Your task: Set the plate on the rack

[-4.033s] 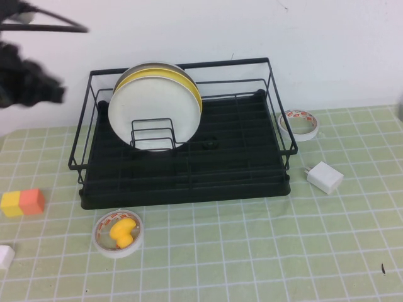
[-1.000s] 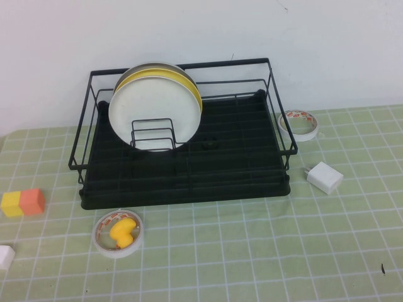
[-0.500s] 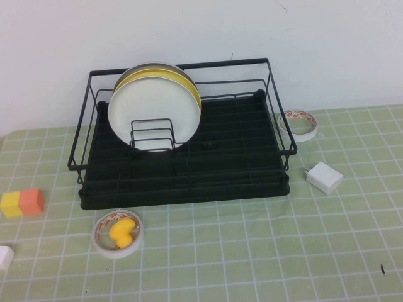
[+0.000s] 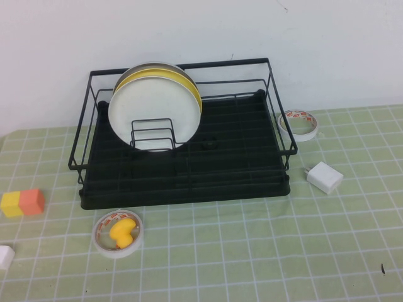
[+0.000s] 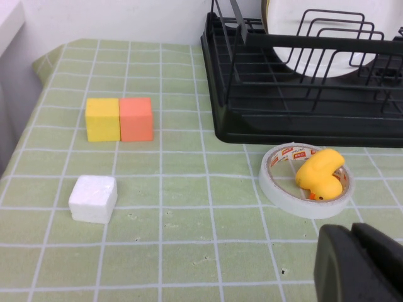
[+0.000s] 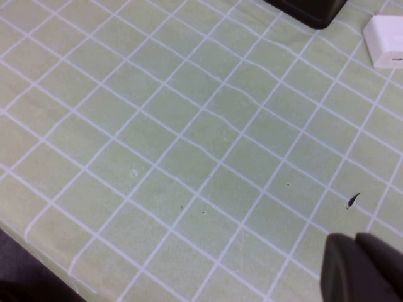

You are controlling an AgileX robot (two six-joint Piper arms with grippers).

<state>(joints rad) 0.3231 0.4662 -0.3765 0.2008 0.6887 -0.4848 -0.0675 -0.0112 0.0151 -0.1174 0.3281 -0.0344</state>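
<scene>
The yellow plate (image 4: 189,85) hides behind the plate (image 4: 154,113); each wrist view's edge crops its gripper.

White plate (image 4: 153,112) upright in rack (image 4: 189,170)

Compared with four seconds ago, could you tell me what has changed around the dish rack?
The left arm, then raised at the table's far left, has withdrawn from the high view; the left gripper now hangs well above the table, with the tape roll and duck in its camera's view. The right gripper hangs over bare mat. The plate stays upright in the rack.
</scene>
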